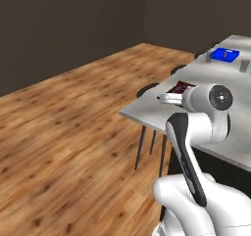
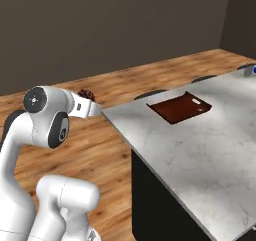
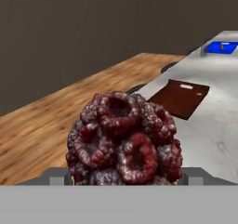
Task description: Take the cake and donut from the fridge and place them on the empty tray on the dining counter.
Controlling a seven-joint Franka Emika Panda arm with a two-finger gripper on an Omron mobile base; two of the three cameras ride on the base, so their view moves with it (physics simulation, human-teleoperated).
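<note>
Left base view: the arm reached toward the near corner of the dining counter [image 1: 147, 110], and the dark reddish-brown tray [image 1: 180, 87] lay beyond the wrist, largely hidden by it; a blue tray [image 1: 224, 54] stood at the far end. The gripper itself could not be made out here.

Right base view: the tray [image 2: 178, 107] lay bare on the marbled top, so neither pastry had been delivered. The cake [image 2: 86, 94] showed as a dark lump at the tip of the hand, off the counter's corner over the wooden floor [image 2: 115, 87] and well short of the tray.

Hand view: the cake [image 3: 124, 139] sat directly between the fingertips of the gripper [image 3: 124, 177], whose jaws stood wide and appeared clamped on its sides. The tray [image 3: 180, 97] lay ahead and to the right. Judged from this, the cake's transfer was in its last stretch; the donut remained to be fetched.
</note>
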